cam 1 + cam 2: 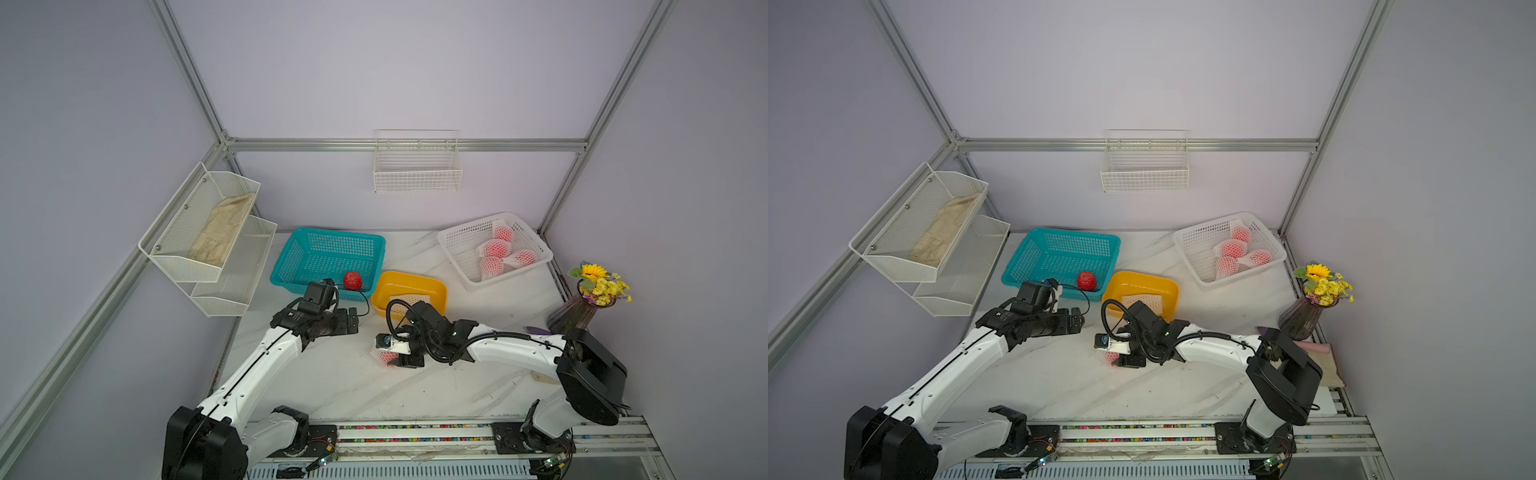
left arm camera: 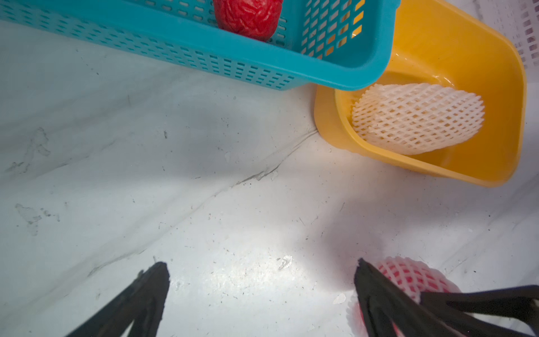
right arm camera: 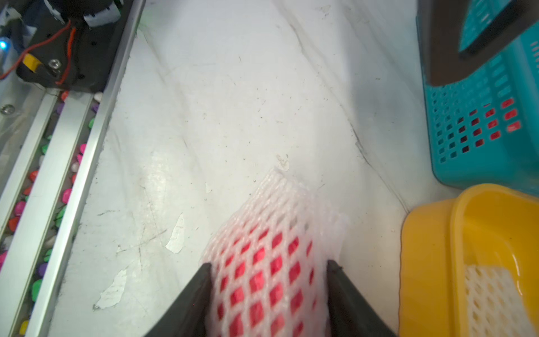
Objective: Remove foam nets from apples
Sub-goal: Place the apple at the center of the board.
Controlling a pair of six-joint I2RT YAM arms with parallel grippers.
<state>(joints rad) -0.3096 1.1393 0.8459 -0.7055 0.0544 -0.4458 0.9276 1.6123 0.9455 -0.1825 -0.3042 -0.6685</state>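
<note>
A teal basket (image 1: 291,257) sits just beside a yellow tub (image 1: 409,276) on the marble counter (image 1: 353,382), with a white lattice basket (image 1: 457,243) off to the right. Near the right wall stands a vase (image 1: 569,318) of yellow flowers (image 1: 604,284).

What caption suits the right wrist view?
Right gripper holds a red apple in white foam mesh net beside yellow plastic tub and teal lattice basket.

My left arm (image 1: 266,357) stretches forward, left gripper (image 2: 262,265) spread wide; my right arm (image 1: 507,349) bends inward, wrist tipped down, right gripper (image 3: 268,264) clamped on a netted apple (image 3: 271,221)
</note>
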